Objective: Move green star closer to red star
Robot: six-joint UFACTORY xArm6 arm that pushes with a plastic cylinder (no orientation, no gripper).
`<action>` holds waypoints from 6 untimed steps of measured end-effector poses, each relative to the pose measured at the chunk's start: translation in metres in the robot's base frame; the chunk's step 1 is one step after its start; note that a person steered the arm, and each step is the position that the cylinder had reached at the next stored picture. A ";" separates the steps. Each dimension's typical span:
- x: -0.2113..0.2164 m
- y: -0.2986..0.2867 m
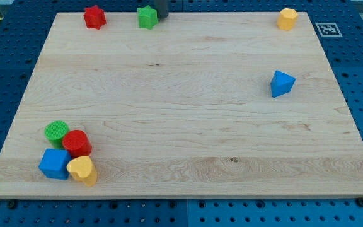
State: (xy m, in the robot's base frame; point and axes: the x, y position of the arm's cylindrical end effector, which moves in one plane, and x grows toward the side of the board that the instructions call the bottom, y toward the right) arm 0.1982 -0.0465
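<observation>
- Sitting in a tight cluster at the view's bottom left of the wooden surface [169,113] are a green round block [57,131], a red round block [77,143], a blue cube [55,164] and a yellow block [82,170]; none of them is taking part in the task.
- Resting at the view's top edge, left of centre, is the red star [94,16].
- Lying near it on its right, with a clear strip of bare wood between them, is the green star [147,17], so the two are already fairly close but not touching.
- Standing right beside the green star on its right is the dark rod, with my tip [162,16] seemingly touching or almost touching the star; the arm is carrying no jaws, so nothing is being held.
- Judging from this, the push leftward is under way or about to begin, and the remaining gap is what is left.
- Sitting well apart on the view's right are a blue pyramid-like block [282,83] and a yellow block in the top corner [287,19].
</observation>
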 end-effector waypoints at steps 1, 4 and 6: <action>0.008 0.004; 0.017 -0.040; 0.017 -0.086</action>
